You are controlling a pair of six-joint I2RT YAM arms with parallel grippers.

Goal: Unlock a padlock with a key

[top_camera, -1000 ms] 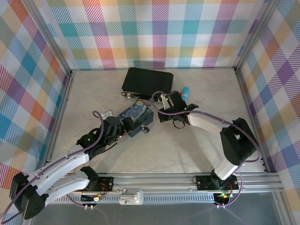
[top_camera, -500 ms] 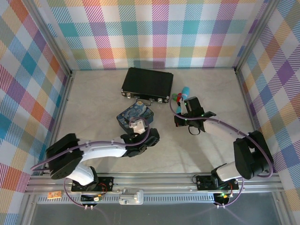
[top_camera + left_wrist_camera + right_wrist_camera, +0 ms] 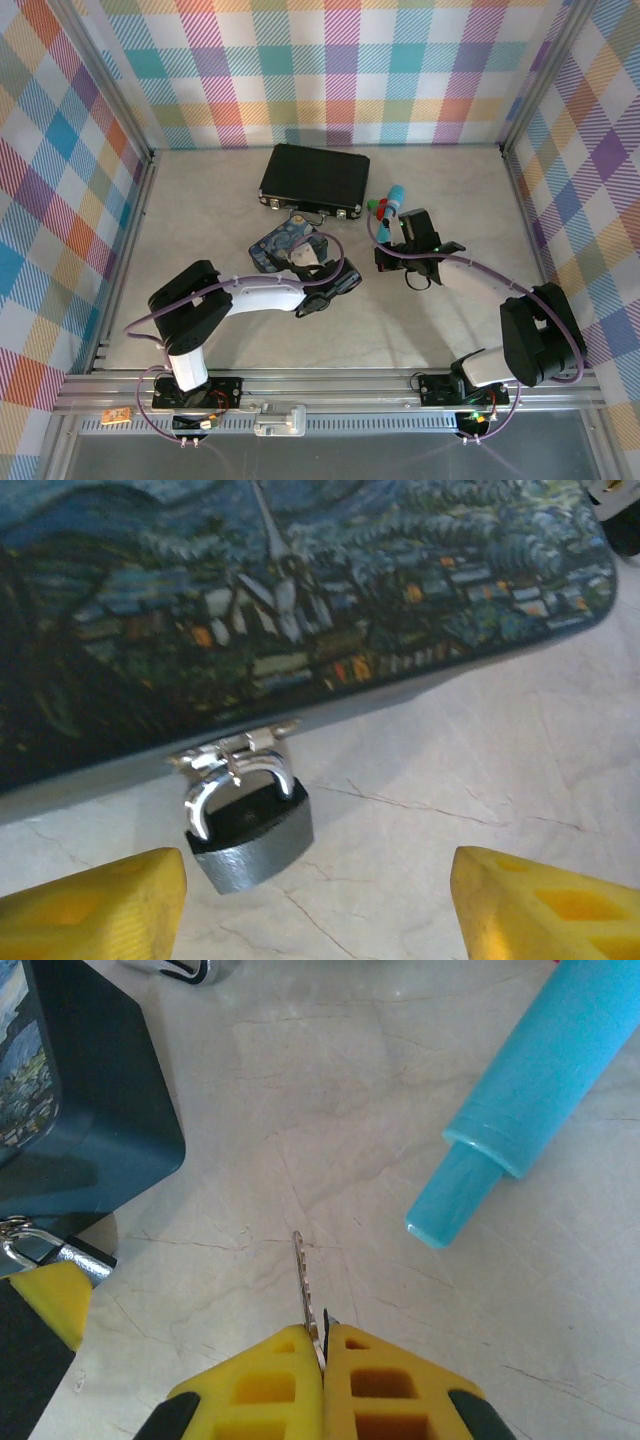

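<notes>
Padlock: hangs on tin's hasp.
Left tool: released, flanking padlock, likely to steady it.
Right tool: clenched on key, blade forward.

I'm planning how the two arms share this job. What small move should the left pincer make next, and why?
Probably ease the left pincer forward and close on the padlock: it sits hooked on the hasp of the blue tin, ahead of the open fingers, while the right pincer grips the key.
</notes>
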